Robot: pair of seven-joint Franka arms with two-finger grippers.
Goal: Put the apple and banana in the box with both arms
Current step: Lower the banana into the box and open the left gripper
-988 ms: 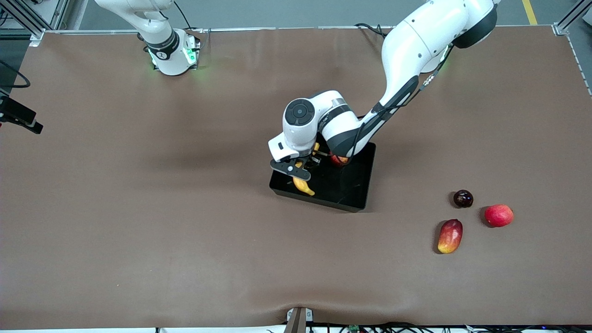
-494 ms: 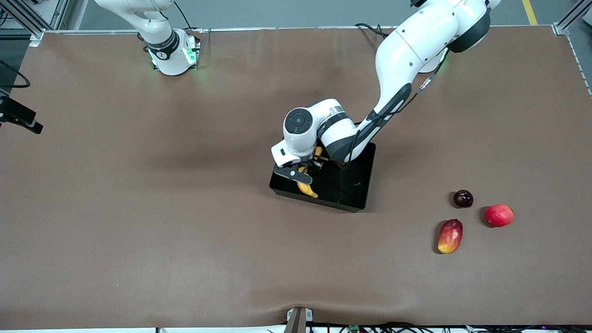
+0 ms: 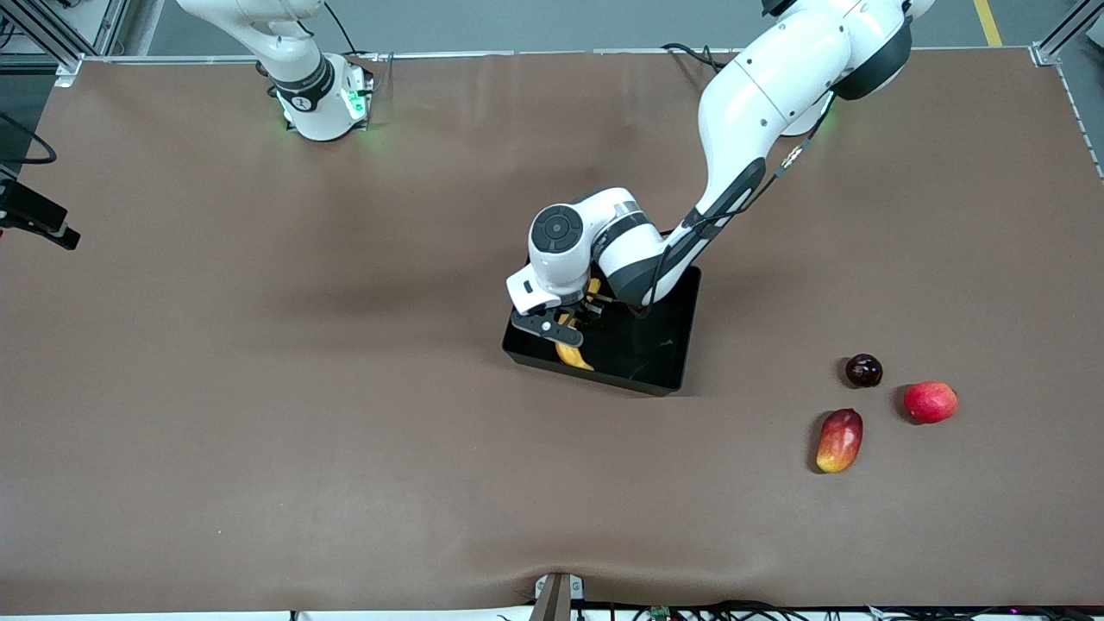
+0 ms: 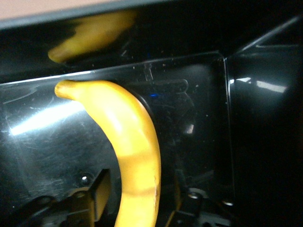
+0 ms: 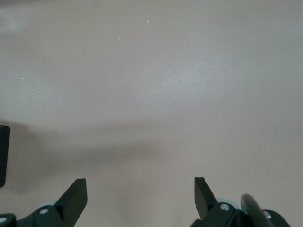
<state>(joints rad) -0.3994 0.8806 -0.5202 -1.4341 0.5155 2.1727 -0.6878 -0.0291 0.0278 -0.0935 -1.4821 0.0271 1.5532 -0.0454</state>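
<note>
The left gripper (image 3: 576,321) is reaching down into the box (image 3: 664,345), and its jaws are sitting on either side of the banana (image 3: 571,352); in the left wrist view the fingers (image 4: 100,194) are flanking the fruit (image 4: 135,156), and they are already slackening to release it. The banana is lying low along the box's glossy floor (image 4: 47,142), its tip near a side wall, which suggests the arm is setting it down rather than carrying it. The box itself is sitting about mid-bench, roughly midway between the two long edges. The apple is not showing here, probably hidden under the left arm's wrist inside the box. The right gripper (image 5: 139,196) is waiting with its jaws spread wide and holding nothing, looking down on bare brown bench cover (image 5: 156,80). Toward the left arm's end, nearer the front edge, a mango-like fruit (image 3: 839,441), a pink-red fruit (image 3: 930,402) and a small dark fruit (image 3: 863,370) are lying apart from the work, being no part of it.
</note>
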